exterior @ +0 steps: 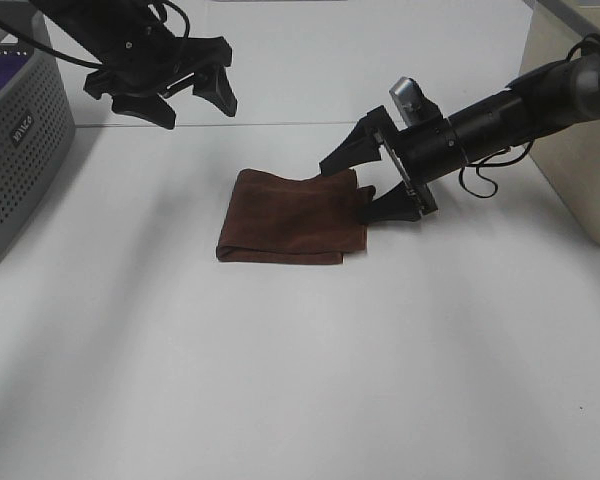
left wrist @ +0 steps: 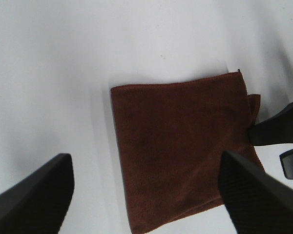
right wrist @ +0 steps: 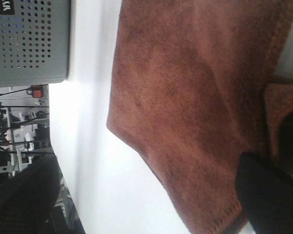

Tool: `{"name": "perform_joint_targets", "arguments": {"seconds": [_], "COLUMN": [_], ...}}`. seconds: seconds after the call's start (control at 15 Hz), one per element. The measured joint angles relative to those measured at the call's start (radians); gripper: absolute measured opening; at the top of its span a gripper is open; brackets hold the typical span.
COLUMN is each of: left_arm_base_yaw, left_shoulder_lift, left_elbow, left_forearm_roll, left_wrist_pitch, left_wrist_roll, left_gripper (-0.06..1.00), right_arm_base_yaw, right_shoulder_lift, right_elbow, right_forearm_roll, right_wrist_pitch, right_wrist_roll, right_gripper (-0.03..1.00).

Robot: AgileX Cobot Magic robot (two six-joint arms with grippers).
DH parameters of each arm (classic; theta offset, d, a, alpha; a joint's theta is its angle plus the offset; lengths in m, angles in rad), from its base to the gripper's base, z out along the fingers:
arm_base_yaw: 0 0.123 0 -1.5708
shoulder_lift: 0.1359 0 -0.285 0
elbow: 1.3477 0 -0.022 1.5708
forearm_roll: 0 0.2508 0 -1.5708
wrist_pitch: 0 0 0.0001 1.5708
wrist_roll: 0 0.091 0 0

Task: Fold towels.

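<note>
At the middle of the white table (exterior: 300,380) lay the towel (exterior: 290,217), a reddish-brown cloth already doubled into a rough rectangle, with its layered edges along the near and right sides. The right gripper (exterior: 343,192) sat low at the towel's right edge with its jaws spread wide. One finger reached over the far right corner and the other lay against the right side, and nothing was pinched between them. A small flap of cloth (left wrist: 254,105) poked out beside that lower finger.

The left gripper (exterior: 198,115) hung high over the far left of the table, well apart from the towel, also wide open and empty. A grey perforated basket (exterior: 20,150) holding purple fabric (exterior: 0,75) stood at the far left.

The risk, as I judged it, lay in the next grasp. If the jaws closed on that stray flap or on the top layer alone, a pull would peel the fold open or skew the stack. With the other arm so far off, nothing pinned the cloth, so it might slide across the smooth surface.
</note>
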Motion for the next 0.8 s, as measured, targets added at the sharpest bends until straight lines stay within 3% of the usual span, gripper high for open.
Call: {"name": "perform_joint_targets", "arguments": {"seconds": [0.07, 0.2, 0.4, 0.6, 0.8], "left_arm_base_yaw": [0.0, 0.0, 0.0, 0.0, 0.0], "left_shoulder_lift": [-0.009, -0.045, -0.15, -0.282, -0.433], "left_elbow": [0.0, 0.0, 0.0, 0.0, 0.0], "left_forearm_roll": [0.001, 0.007, 0.067, 0.192, 0.333], "left_wrist_pitch": [0.015, 0.06, 0.177, 0.308, 0.423], "left_wrist_roll": [0.008, 0.062, 0.1, 0.02, -0.049], "left_gripper": [0.75, 0.75, 0.75, 0.75, 0.75], "right_arm_base_yaw": [-0.008, -0.008, -0.008, -0.008, -0.008], "right_shoulder_lift": [-0.046, -0.134, -0.325, -0.514, -0.734], "right_elbow": [0.0, 0.0, 0.0, 0.0, 0.04], "right_forearm_roll": [-0.084, -0.15, -0.29, -0.536, -0.69], "right_wrist_pitch": [0.017, 0.052, 0.074, 0.079, 0.081], "right_wrist_roll": [0.0, 0.002, 0.113, 0.268, 0.352], "right_gripper": [0.93, 0.93, 0.93, 0.93, 0.93]}}
